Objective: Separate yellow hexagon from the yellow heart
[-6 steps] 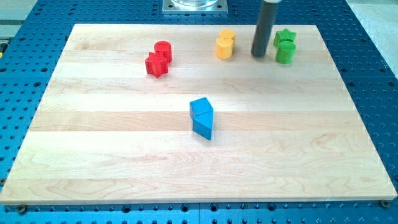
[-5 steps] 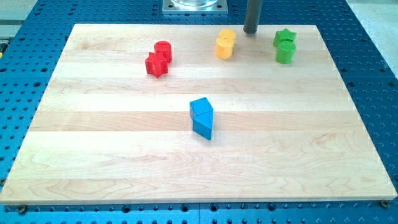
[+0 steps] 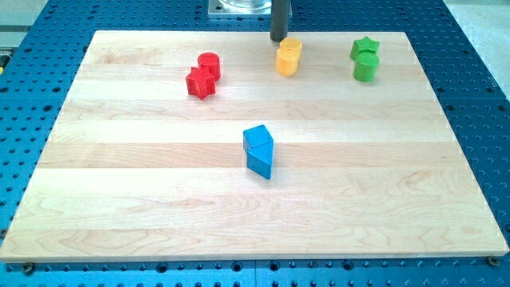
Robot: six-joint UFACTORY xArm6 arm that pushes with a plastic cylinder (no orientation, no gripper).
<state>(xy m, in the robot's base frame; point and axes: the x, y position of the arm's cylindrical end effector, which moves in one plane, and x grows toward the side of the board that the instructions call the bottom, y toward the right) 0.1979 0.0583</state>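
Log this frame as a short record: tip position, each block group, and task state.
tip: my tip at the view's top, just above-left of the yellow pair
yellow blocks: yellow pair touching, not yet separated; which is the hexagon I cannot tell
red blocks: red pair touching, view's upper left
green blocks: green pair touching, view's upper right
blue blocks: blue pair touching, near centre
surface: wooden board

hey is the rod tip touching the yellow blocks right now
Cannot tell. In the camera view, my tip sits at the top-left edge of the yellow blocks, with no clear gap or contact visible between them.
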